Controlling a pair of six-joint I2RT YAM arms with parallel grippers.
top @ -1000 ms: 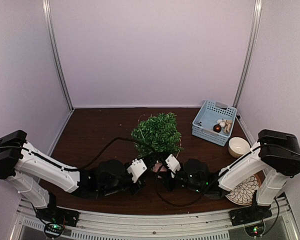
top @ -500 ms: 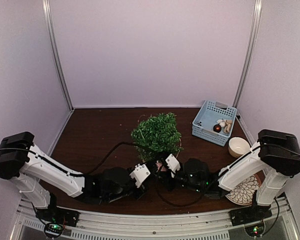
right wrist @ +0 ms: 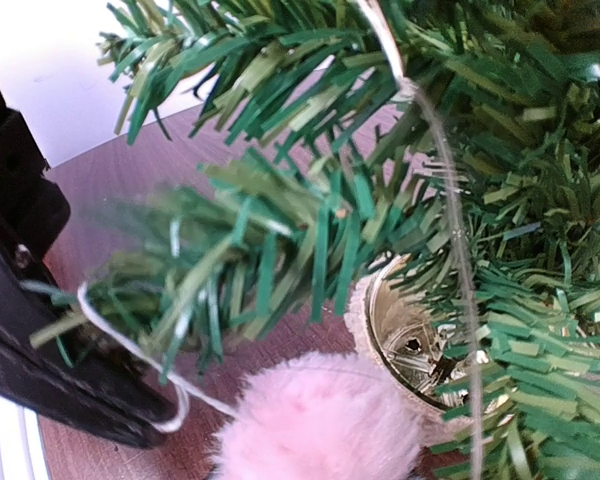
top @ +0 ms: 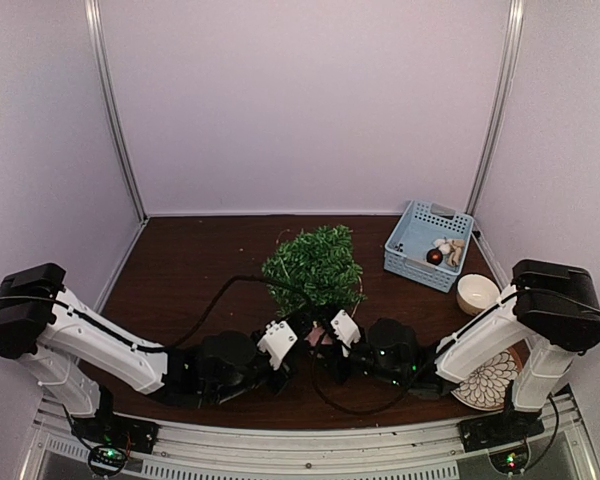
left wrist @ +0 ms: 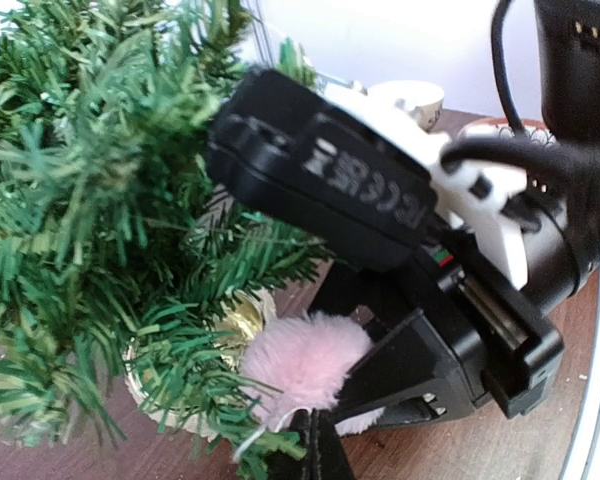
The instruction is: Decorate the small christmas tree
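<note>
Though indistinct overhead, a pink pompom (right wrist: 315, 425) (fluffy) shows in wrist views

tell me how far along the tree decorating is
Done: nothing visibly hung on the tree yet. In hand: a pink pompom at the lower branches, seemingly held by the right gripper, its thread near a branch. To do: hang it, then the ornaments in the basket.

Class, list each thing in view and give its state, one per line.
Tree: upright in its pot.
Pompom: gripped, low beside the pot.
Left tool: shut on the pompom's thread.
Right tool: partly open, gripping the pompom.
Basket: upright, holding ornaments.
Bowl: upright.
Plate: flat.
</note>
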